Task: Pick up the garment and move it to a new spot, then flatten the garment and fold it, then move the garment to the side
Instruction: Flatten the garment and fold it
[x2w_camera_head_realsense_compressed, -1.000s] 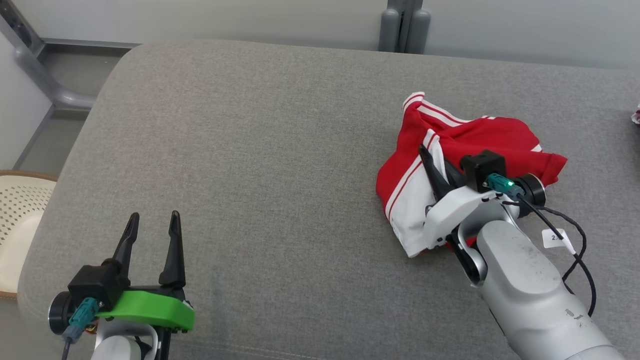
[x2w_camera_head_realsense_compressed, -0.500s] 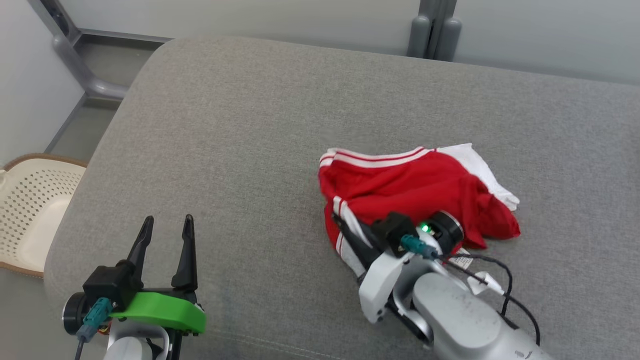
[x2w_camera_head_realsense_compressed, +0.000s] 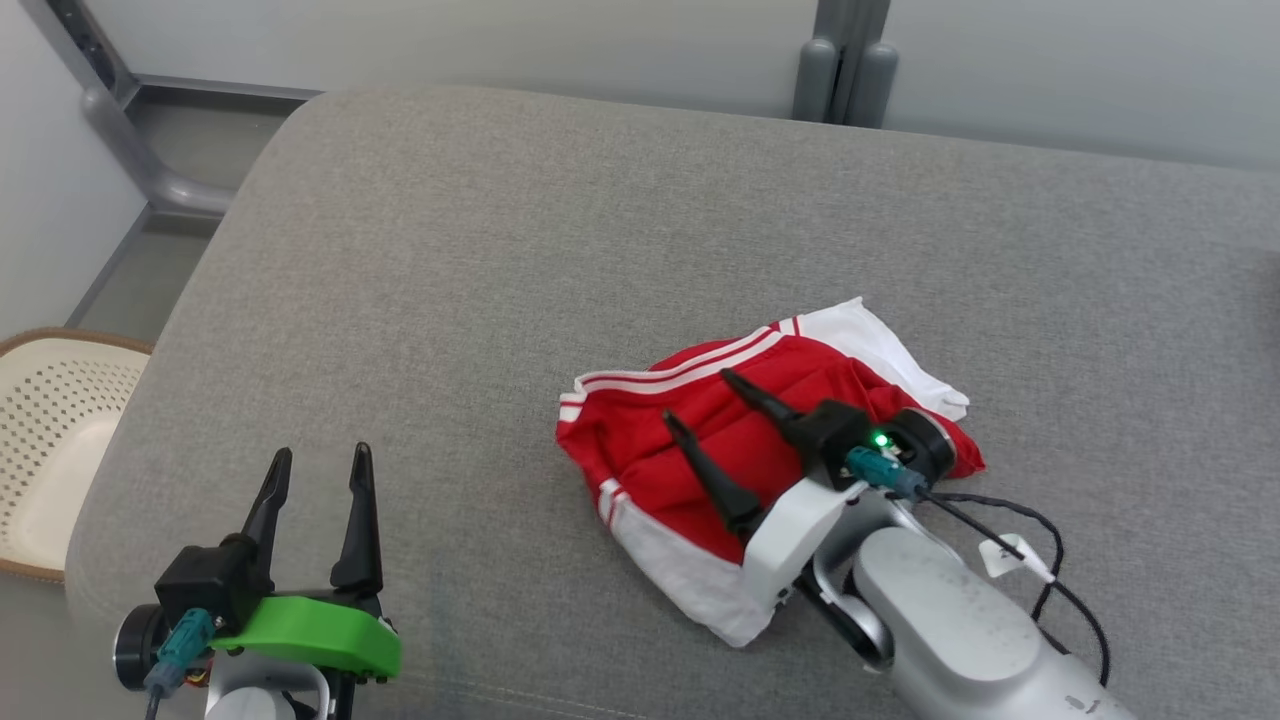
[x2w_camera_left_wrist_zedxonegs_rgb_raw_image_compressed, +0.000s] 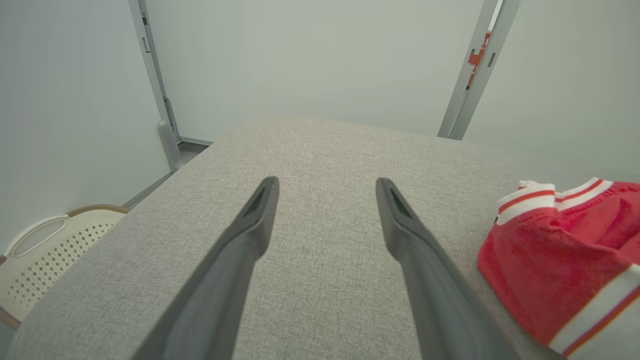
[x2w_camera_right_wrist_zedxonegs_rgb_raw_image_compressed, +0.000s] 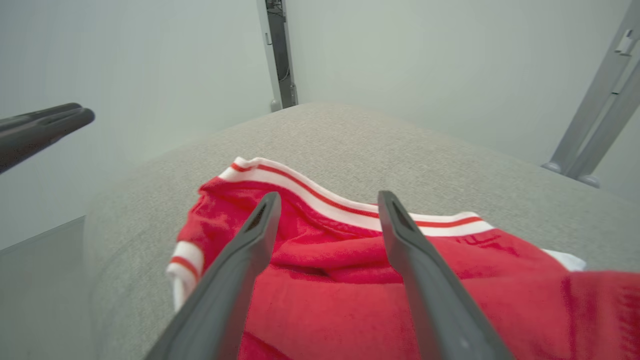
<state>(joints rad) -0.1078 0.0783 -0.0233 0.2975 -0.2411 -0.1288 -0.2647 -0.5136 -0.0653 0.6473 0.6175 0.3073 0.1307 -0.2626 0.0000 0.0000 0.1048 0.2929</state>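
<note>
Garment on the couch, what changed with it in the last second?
The right end effector pulled the red garment toward the robot and to its left across the grey couch, then opened and let it go. The left end effector stayed open and idle over the couch.

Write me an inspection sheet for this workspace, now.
Surface: grey fabric cushion, smooth.
Job's things: red garment with white stripes, crumpled and unfolded, lying right of centre on the cushion.
Clutter: nothing seen.
Grippers: left gripper open over bare cushion, holding nothing; right gripper open, fingers spread over the garment, not clamping it.
Cables: black cable with a white tag loops beside the right wrist, off the garment.
Surroundings: cream perforated basket off the cushion's left edge; grey metal post against the pale wall behind.
</note>
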